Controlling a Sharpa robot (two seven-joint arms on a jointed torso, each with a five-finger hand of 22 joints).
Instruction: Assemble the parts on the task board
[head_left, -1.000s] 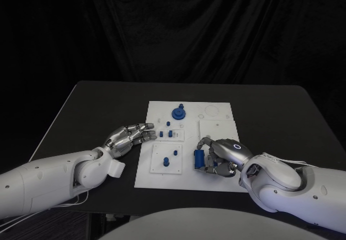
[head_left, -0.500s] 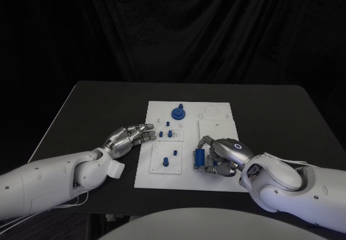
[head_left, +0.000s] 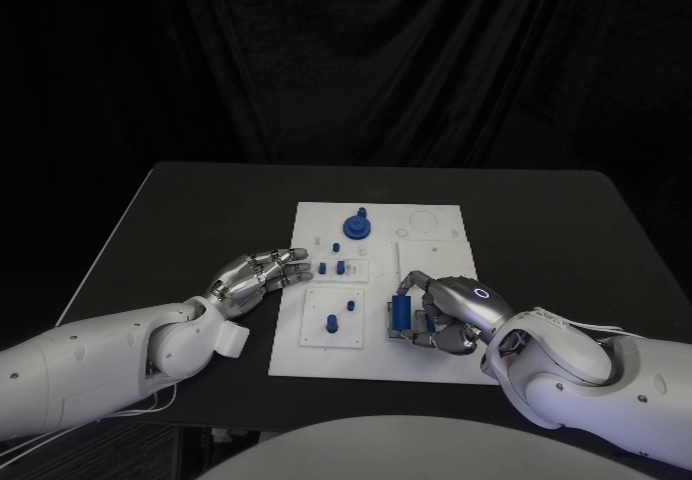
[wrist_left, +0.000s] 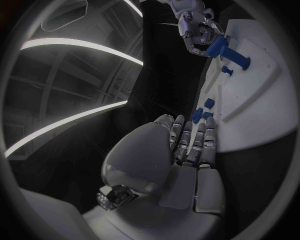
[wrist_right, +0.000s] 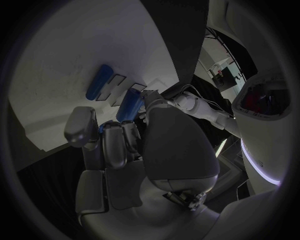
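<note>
The task board (head_left: 378, 290) lies in the middle of the black table (head_left: 188, 220), a white plate with several raised white tiles on it. From the head view I see several separate spots of blue on it. Nearest the lower right of the board is a long blue block (head_left: 397, 314), and the right hand (head_left: 450, 314) has its fingers wrapped round it, thumb on one side and the rest curled over the other, so that hand is gripping the block. In the right wrist view the same block (wrist_right: 129, 105) sits against the curled fingers (wrist_right: 115, 145), and a second blue piece (wrist_right: 99, 81) lies on the white surface just beyond it.

On the lower left tile stands a small blue peg (head_left: 332, 323), with a tiny blue dot (head_left: 349, 303) just above it. In the middle left of the board two short blue pieces (head_left: 333, 268) stand side by side. Toward the top of the board sits a round blue gear with a post (head_left: 356, 224) rising from it, and a small blue stub (head_left: 335, 246) lies just below and left of that.

The left hand (head_left: 260, 276) hovers at the left edge of the board, palm down, fingers stretched out and a little apart, holding nothing. Its fingertips (wrist_left: 199, 131) point at the two short pieces, near them but not touching.
</note>
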